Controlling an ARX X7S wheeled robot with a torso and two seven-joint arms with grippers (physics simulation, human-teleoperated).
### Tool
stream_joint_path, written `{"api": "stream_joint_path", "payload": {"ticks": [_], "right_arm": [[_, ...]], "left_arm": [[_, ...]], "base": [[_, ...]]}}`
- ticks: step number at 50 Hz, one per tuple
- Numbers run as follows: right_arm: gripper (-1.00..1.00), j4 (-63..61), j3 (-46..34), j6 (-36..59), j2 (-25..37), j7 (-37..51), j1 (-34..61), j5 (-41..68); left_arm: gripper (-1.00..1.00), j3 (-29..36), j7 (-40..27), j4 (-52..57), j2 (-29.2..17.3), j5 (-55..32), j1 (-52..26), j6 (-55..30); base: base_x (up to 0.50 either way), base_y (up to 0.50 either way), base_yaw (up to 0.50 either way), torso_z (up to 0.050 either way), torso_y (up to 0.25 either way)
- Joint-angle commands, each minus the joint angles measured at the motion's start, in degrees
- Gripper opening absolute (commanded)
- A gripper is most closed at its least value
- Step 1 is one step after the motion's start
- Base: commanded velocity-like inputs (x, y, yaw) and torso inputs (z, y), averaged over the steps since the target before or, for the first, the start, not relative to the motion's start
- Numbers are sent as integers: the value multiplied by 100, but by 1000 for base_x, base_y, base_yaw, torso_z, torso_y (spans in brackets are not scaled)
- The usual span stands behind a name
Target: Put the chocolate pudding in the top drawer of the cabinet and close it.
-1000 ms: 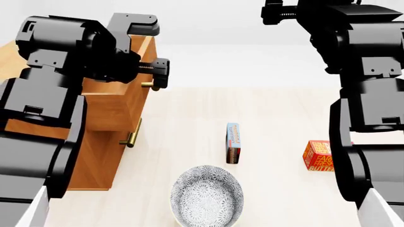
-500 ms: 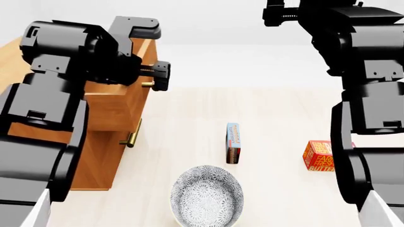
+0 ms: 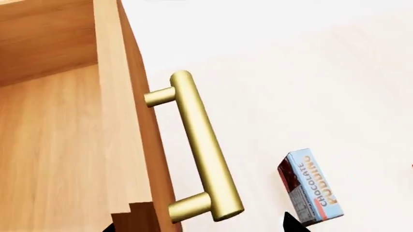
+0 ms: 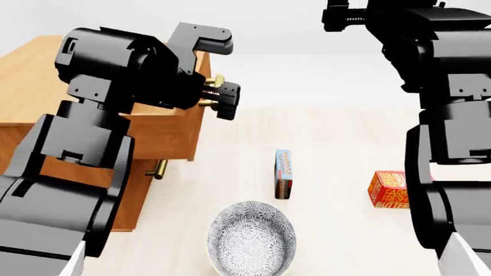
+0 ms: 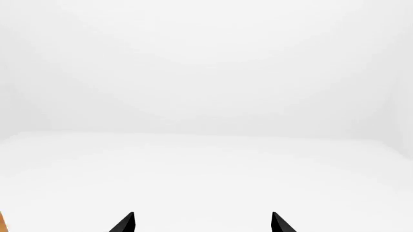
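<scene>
The chocolate pudding [image 4: 283, 172] stands on edge on the pale table, in front of the cabinet [image 4: 31, 80]; it also shows in the left wrist view [image 3: 310, 186]. The top drawer [image 4: 165, 129] is pulled out, and the left wrist view shows its wooden inside [image 3: 58, 145] behind the front panel. My left gripper [image 4: 224, 80] is at the drawer's brass handle [image 3: 200, 145], its fingertips wide apart on either side of the bar's end. My right gripper [image 4: 337, 17] is raised at the far right, open and empty, facing bare white ground [image 5: 201, 223].
A patterned grey bowl [image 4: 252, 238] sits near the table's front edge, below the pudding. An orange-red butter box [image 4: 387, 190] stands at the right beside my right arm. A lower drawer's brass handle [image 4: 157, 168] sticks out under the open drawer.
The top drawer has slid out to the right, with my left gripper moving along at its handle. The pudding, bowl, butter box and right arm have not moved.
</scene>
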Motion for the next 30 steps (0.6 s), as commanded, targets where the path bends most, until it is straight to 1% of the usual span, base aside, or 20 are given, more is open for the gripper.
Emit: {"api": "stream_joint_path", "payload": {"ticks": [1,17,23,30], "right_arm": [[100,-215,27,144,98,30,-72,46],[100,-783,77,535,304,112,-261,126],[100,-919,97,620,356,143,-319,148],[100,-988,104,658,362,172,-356,167]], "left_arm": [[100,191,-340,346,228,-1005,125,-174],[100,1371,-1324,139,227,-3230,-134,419],[100,1695,-1412,57,214,-3653,-251,601],[100,1864,-1422,-8,167,-3843,-405,691]], "base": [[0,0,0,0,0],[0,0,0,0,0],[0,0,0,0,0],[0,0,0,0,0]]}}
